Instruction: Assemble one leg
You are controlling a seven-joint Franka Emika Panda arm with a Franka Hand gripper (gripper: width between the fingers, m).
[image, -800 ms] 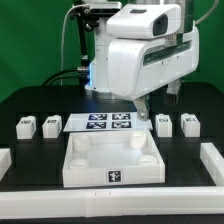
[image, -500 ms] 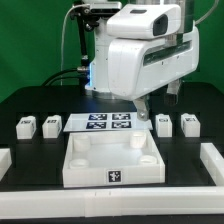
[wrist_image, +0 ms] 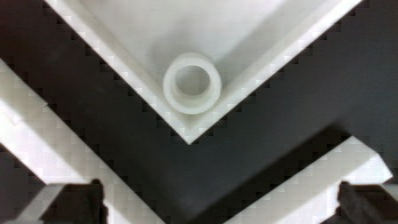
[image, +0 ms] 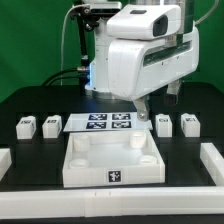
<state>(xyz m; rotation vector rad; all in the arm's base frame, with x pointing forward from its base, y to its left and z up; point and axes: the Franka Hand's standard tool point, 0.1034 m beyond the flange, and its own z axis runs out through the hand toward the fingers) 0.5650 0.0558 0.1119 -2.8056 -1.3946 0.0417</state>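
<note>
A large white square tray [image: 88,172] sits open side up on the black table [image: 35,150]. It has a small marker tag [image: 116,177] on its near wall and round sockets [image: 76,143] in its far corners. The wrist view shows one tray corner [wrist_image: 267,60] close up, with a round socket [wrist_image: 192,83] set in the angle. Just behind the tray the marker board [image: 109,123] lies flat. White blocks [image: 213,162] border the table at both sides of the exterior view, before a green backdrop [image: 30,40].

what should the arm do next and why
Probably shift the end effector toward the nearest leg on the exterior view's right and lower onto it: the jaws look open and empty, and all four legs sit loose, none in the tray.
</note>
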